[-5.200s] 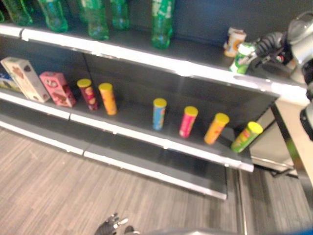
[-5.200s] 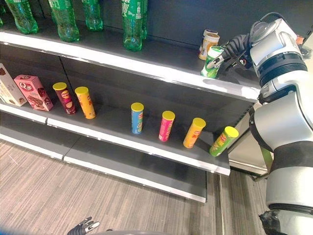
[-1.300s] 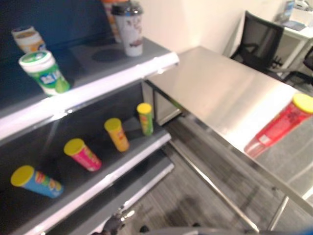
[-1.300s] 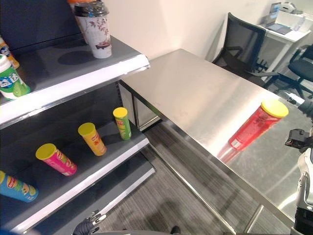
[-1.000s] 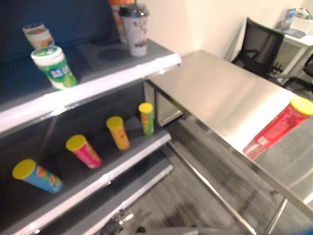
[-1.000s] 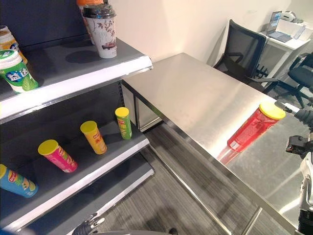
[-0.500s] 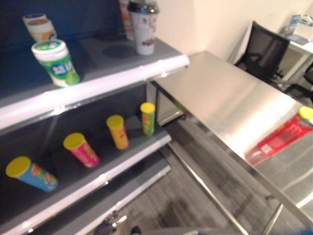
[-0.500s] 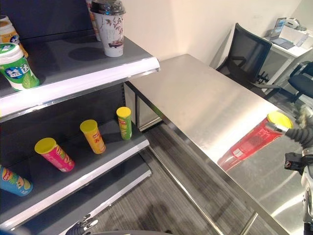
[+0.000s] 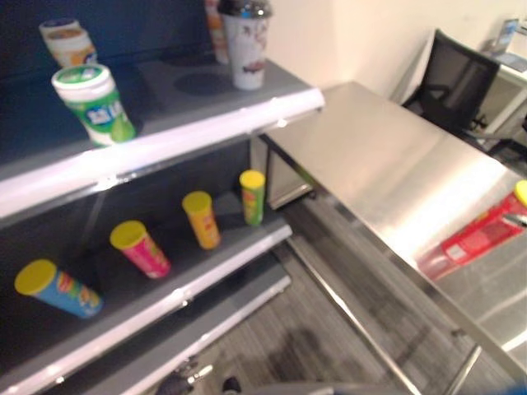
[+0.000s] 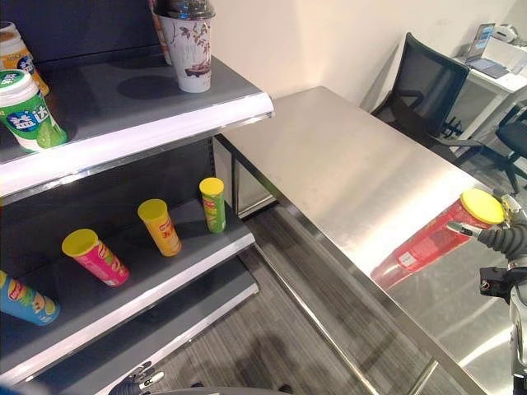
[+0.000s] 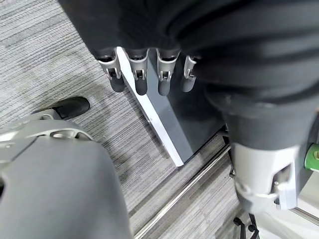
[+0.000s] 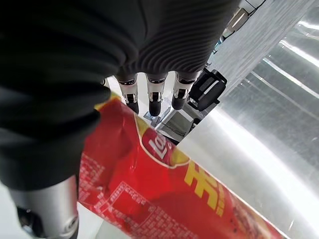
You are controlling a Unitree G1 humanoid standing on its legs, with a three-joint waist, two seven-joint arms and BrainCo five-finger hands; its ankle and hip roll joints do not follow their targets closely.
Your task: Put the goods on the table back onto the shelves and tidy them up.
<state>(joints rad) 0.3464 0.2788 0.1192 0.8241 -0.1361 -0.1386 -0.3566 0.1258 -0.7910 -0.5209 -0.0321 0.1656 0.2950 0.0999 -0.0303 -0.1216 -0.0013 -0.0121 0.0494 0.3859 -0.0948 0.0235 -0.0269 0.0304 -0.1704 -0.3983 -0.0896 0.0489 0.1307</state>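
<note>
Right wrist view shows the right hand [image 12: 149,97] open, fingers straight over the red can [image 10: 436,234] on the bench [image 10: 346,177]. Pick-up step: next, close around it.

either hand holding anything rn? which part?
Nothing gripped yet. Right hand is up against the red can near its yellow-lidded end, fingers straight, not curled round it. Left hand hangs open by the floor.

— What colours are the tubes on the grey shelf [image 10: 156,271]?
— All yellow-lidded: blue tube [image 10: 25,300], pink tube [image 10: 97,259], orange tube [image 10: 161,228], green tube [image 10: 213,206].
— And on the steel table [image 10: 346,181]?
— A red tube [image 10: 436,240], yellow lid, yellow lettering and fine white print.
</note>
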